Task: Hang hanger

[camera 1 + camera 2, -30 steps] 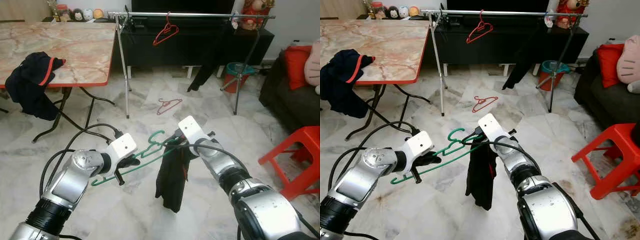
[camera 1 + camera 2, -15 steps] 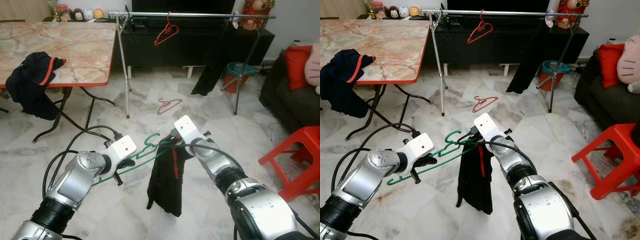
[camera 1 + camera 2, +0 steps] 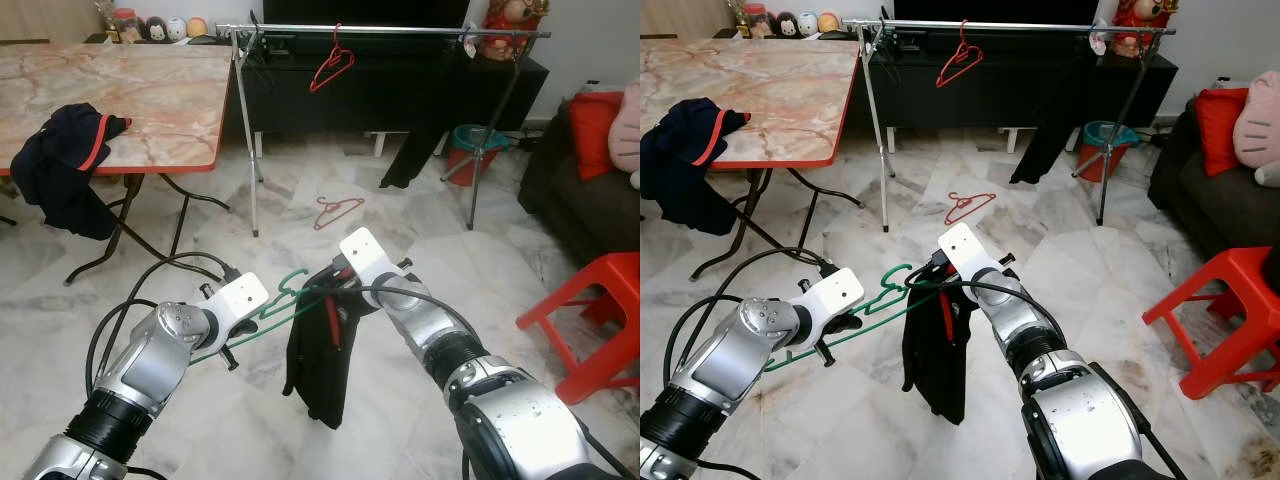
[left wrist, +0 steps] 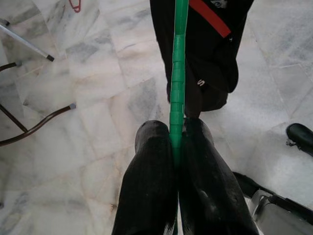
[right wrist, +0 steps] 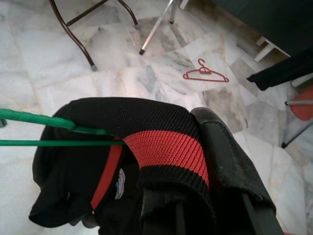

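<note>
Left pincer [image 4: 177, 142] grips one green hanger [image 3: 285, 300]; right pincer [image 5: 195, 191] one black garment [image 3: 318, 360].

Both arms raised forward, left tool [image 4: 177, 147] clamped, right tool [image 5: 205, 161] gripping

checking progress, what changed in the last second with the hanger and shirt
The right gripper carried the black garment leftward along the green hanger, toward the left gripper, and it still hangs at about the same height. Both grips are unchanged; the red hanger on the floor stayed put.
</note>
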Controlling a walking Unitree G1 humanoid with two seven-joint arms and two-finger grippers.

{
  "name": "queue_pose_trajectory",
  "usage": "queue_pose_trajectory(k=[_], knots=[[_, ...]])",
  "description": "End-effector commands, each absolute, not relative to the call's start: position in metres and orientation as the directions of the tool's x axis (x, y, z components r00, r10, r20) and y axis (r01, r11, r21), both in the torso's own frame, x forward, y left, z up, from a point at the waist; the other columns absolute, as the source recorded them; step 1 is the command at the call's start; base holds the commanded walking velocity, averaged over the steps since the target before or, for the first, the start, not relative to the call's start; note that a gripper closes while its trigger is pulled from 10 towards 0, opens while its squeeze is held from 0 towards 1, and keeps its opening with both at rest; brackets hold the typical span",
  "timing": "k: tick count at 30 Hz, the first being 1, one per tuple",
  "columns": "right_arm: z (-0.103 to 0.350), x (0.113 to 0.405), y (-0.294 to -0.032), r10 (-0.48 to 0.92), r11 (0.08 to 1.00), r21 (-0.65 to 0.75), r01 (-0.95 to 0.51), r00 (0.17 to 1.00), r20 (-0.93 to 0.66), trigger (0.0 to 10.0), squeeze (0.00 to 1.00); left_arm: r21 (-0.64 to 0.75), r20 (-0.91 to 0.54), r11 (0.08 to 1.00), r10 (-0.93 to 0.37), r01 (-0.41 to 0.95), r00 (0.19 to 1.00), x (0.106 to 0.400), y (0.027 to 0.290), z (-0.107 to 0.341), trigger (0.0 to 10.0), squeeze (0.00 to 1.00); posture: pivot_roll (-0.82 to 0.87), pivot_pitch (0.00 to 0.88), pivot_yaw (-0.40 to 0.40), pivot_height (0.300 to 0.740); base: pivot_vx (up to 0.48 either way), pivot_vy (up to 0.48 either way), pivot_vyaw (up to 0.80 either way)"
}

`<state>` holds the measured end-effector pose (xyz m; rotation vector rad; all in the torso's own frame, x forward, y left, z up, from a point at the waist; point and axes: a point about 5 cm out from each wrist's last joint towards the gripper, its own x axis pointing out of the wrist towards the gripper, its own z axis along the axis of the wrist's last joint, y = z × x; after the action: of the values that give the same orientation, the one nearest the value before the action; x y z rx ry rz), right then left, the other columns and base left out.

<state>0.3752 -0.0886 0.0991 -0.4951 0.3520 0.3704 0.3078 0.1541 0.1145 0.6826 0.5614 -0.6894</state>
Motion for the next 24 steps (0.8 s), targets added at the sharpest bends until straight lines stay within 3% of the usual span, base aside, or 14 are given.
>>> queue_pose_trajectory(k=[1, 11, 24], knots=[[0.113, 0.38, -0.083, 0.282, 0.816, -0.395, -0.423, 0.886, -0.368, 10.0, 0.0, 0.396, -0.659, 0.565, -0.374, 0.724, 0.652, 0.309, 0.154, 0.118, 10.0, 0.0, -0.08, 0.0, -0.082, 0.74, 0.0, 0.0, 0.0], [0.122, 0.378, -0.068, 0.339, 0.798, -0.391, -0.458, 0.878, -0.337, 10.0, 0.0, 0.431, -0.659, 0.57, -0.33, 0.699, 0.676, 0.313, 0.151, 0.114, 10.0, 0.0, -0.09, 0.0, -0.083, 0.74, 0.0, 0.0, 0.0], [0.116, 0.37, -0.063, 0.344, 0.793, -0.389, -0.469, 0.871, -0.351, 10.0, 0.0, 0.447, -0.53, 0.714, -0.274, 0.539, 0.802, 0.329, 0.142, 0.128, 10.0, 0.0, -0.09, 0.0, -0.088, 0.74, 0.0, 0.0, 0.0]])
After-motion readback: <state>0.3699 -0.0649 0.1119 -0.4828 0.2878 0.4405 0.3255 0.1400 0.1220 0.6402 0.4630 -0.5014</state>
